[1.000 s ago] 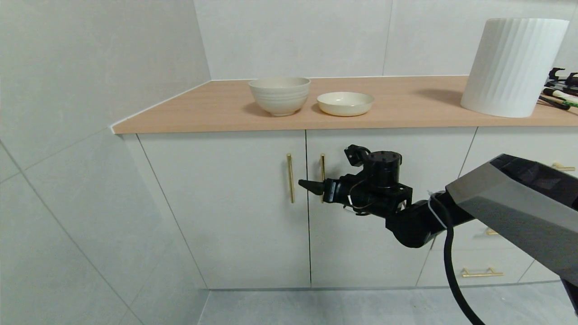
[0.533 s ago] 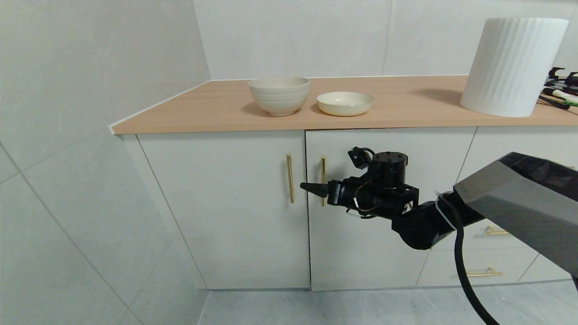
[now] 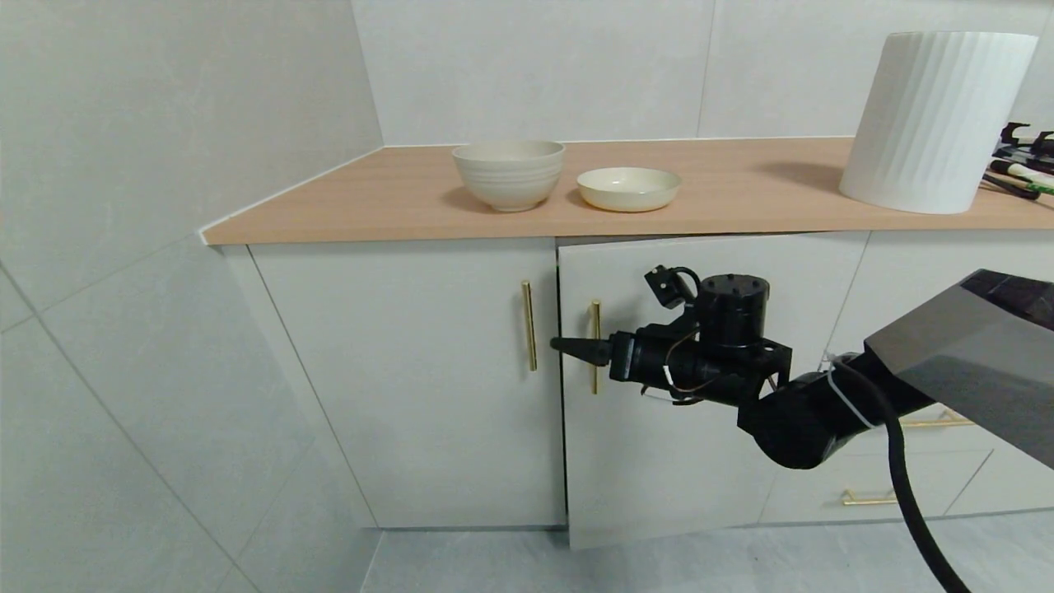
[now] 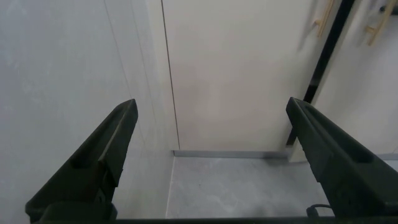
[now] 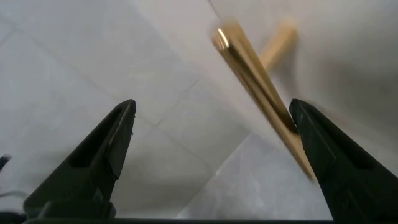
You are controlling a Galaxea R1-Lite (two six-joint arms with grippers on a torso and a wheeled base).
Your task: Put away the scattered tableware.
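A deep beige bowl [image 3: 509, 173] and a shallow cream dish [image 3: 629, 188] stand side by side on the wooden countertop [image 3: 370, 206]. Below them, my right gripper [image 3: 576, 347] is at the gold handle [image 3: 594, 317] of the right cabinet door [image 3: 659, 469], which stands slightly ajar. In the right wrist view the handle [image 5: 255, 81] runs between the fingers of the open right gripper [image 5: 212, 109], close to one finger. My left gripper [image 4: 211, 109] is open and holds nothing, low down, facing the cabinet's base and the floor.
The left cabinet door [image 3: 412, 379] with its gold handle [image 3: 529, 325] is closed. A tall white ribbed cylinder [image 3: 939, 119] and some tools [image 3: 1021, 169] sit at the counter's right end. Drawers with gold handles [image 3: 869, 497] lie to the right. A tiled wall borders the left.
The right arm has drawn back and the right cabinet door has swung out from closed to slightly ajar, the handle coming with the gripper.
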